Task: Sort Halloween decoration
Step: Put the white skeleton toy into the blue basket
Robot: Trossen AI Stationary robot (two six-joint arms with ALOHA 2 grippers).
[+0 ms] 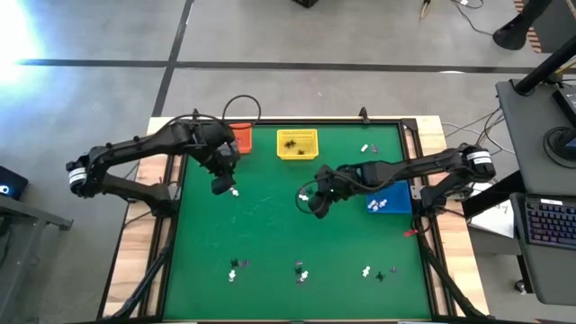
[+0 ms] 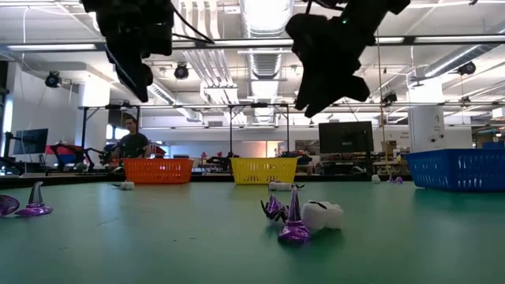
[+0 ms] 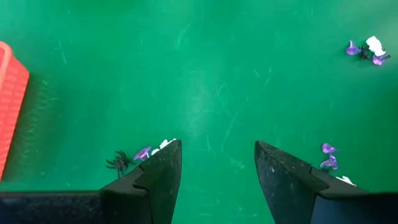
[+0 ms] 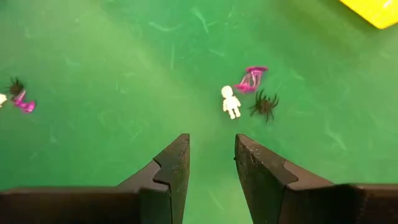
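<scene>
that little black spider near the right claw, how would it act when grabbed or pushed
The black spider looks tiny and thin-legged, so it is probably very light and would skid on the green mat if nudged. Its splayed legs lie flat, so rolling seems unlikely. The open right claw may catch only a leg, which could bend.

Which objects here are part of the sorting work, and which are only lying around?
Part of the job:
Halloween trinkets
orange basket
yellow basket
blue basket
left gripper, open
right gripper, open

Just lying about:
keyboard
cables
</scene>
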